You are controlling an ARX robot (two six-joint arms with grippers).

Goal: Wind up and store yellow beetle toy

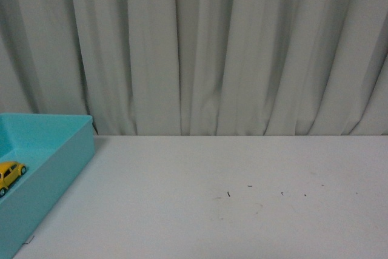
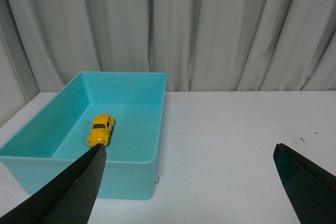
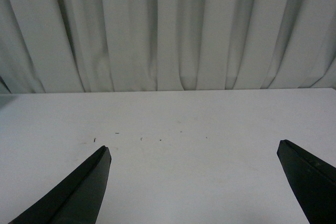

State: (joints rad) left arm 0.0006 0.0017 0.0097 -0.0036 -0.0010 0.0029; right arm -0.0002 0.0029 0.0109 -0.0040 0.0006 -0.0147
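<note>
Looks like we're basically done here: the yellow beetle toy (image 2: 101, 129) is sitting on the floor of the teal bin (image 2: 137, 179), upright, clear of the walls. Our left gripper (image 2: 189, 174) hangs spread wide with nothing in it, back from the bin, and the right gripper (image 3: 193, 174) is just as open over bare white table (image 3: 210, 124). Probably only parking the arms left

All three views curtainward (image 1: 230, 53), seemingly.
</note>
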